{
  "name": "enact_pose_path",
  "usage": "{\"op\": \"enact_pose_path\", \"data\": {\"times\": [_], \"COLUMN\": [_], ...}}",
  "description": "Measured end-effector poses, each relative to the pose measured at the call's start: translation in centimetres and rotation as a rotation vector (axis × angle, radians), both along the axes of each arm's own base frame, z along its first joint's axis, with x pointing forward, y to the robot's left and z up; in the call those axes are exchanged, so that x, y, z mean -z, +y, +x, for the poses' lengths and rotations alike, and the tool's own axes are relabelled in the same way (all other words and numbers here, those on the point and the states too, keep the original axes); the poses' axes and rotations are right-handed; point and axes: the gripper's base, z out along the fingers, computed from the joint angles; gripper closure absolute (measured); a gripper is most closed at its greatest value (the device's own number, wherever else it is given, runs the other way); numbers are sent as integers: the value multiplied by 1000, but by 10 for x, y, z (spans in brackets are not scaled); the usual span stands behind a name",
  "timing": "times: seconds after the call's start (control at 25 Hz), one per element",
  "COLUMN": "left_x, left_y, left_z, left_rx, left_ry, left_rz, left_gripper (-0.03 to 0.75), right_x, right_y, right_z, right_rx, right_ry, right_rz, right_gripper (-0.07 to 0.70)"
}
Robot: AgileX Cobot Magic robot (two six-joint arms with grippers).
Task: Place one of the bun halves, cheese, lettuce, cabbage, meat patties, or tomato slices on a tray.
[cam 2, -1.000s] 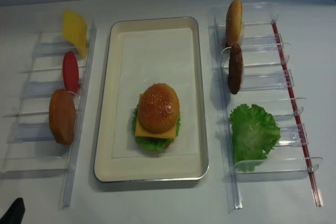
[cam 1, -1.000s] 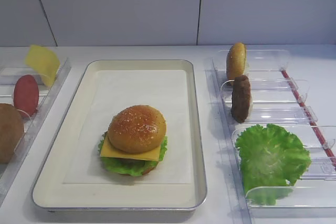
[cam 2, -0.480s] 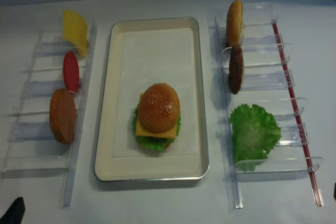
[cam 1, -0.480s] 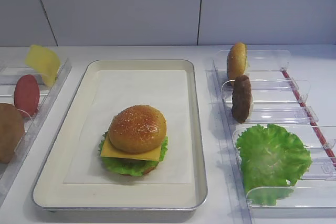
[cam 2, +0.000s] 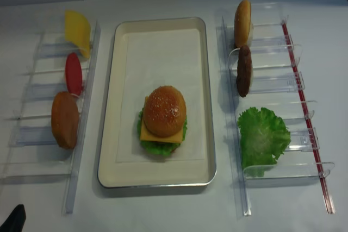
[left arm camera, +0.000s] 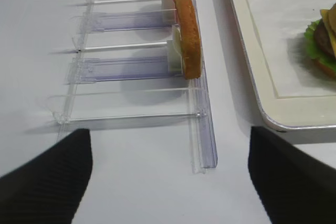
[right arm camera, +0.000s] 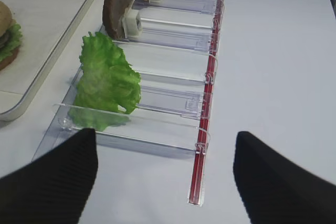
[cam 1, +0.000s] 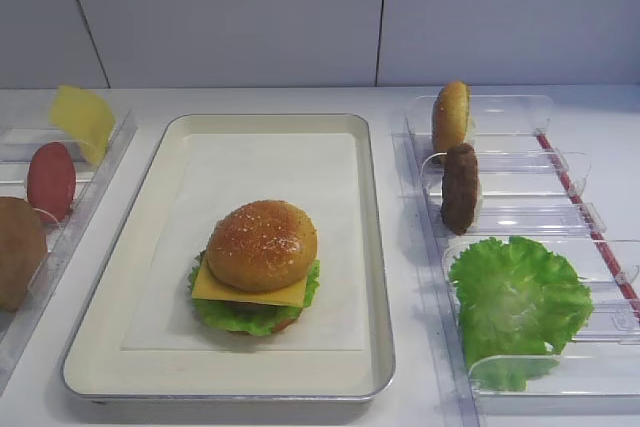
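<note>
Burger's sitting stacked on the tray (cam 1: 370, 247), lower middle of the frame: bun on top, cheese (cam 1: 245, 292) and lettuce (cam 1: 240, 317) poking out underneath. Spare leaf (cam 1: 518, 302) and patty (cam 1: 460, 187) sit in the right rack (cam 1: 560, 162). Both tools, right tool (right arm camera: 165, 174) and left tool (left arm camera: 170, 174), are wide open, holding nothing, well above the bench (cam 2: 179, 210)
</note>
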Motion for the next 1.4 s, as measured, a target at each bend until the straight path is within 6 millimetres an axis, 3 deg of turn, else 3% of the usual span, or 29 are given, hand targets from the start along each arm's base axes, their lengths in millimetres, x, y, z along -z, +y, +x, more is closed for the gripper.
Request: {"op": "enact_pose_path", "data": {"times": [1.4], "left_x": [0], "left_y": [0], "left_z": [0], "left_rx": [0], "left_ry": [0], "left_rz": [0], "left_gripper": [133], "right_x": [2], "right_y": [-7], "right_z": [3], "right_rx": [51], "right_ry": [-9], "right_rz": [-69], "right_gripper": [108]}}
